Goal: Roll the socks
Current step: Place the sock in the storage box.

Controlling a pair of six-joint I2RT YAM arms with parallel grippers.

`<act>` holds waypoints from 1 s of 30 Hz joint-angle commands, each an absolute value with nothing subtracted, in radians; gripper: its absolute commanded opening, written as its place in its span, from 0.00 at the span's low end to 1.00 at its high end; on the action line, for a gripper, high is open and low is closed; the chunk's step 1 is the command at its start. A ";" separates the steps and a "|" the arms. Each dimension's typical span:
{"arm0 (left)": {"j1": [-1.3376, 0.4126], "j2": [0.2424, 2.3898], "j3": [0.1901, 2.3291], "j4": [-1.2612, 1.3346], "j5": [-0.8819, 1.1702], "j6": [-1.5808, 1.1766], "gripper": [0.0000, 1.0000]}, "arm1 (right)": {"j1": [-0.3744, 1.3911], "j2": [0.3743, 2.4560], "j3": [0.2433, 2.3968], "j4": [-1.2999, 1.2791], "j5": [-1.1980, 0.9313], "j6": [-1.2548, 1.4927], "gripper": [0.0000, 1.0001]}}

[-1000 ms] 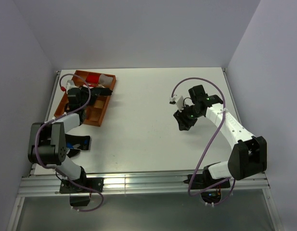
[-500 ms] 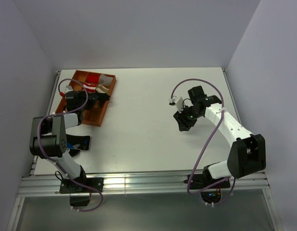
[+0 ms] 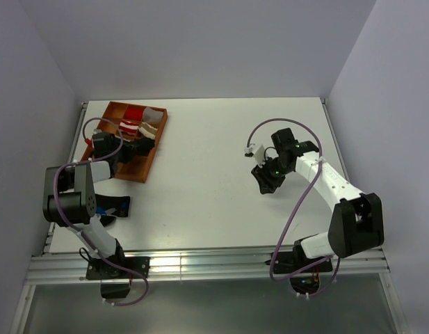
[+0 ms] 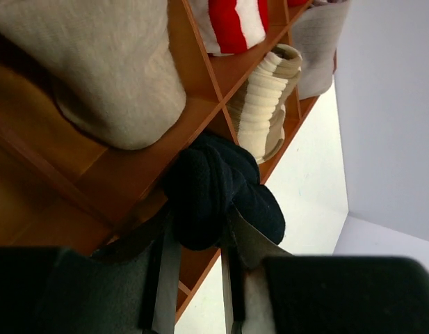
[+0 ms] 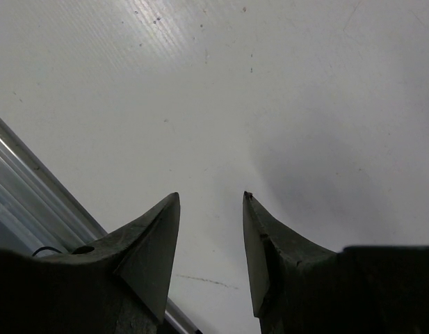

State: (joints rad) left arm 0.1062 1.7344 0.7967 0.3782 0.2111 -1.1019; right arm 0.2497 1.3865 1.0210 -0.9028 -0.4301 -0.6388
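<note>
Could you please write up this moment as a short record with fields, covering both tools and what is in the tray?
left tool: closed on the black sock, which is rolled up, at the wooden tray
right tool: open, holding nothing, above the white table
other tray contents: cream ribbed roll, red-and-white striped bundle, beige fabric
sock resting on tray or held just above: cannot tell

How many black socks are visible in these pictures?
1. The rolled black fabric sock is held in the left gripper, at the brown wooden tray, beside a cream ribbed fabric roll. Another may be hidden under other fabrics.
</note>
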 commanded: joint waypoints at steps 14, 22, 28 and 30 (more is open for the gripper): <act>0.118 1.927 1.225 -0.261 0.094 -0.959 0.00 | 0.242 1.364 0.983 -0.925 -0.425 -0.689 0.47; 0.115 1.963 1.336 -0.443 0.041 -0.914 0.00 | 0.241 1.361 0.954 -0.930 -0.426 -0.701 0.47; 0.107 1.997 1.397 -0.534 0.005 -0.881 0.00 | 0.241 1.336 0.956 -0.948 -0.437 -0.707 0.46; 0.092 2.009 1.425 -0.563 0.005 -0.876 0.00 | 0.241 1.333 0.953 -0.951 -0.437 -0.712 0.46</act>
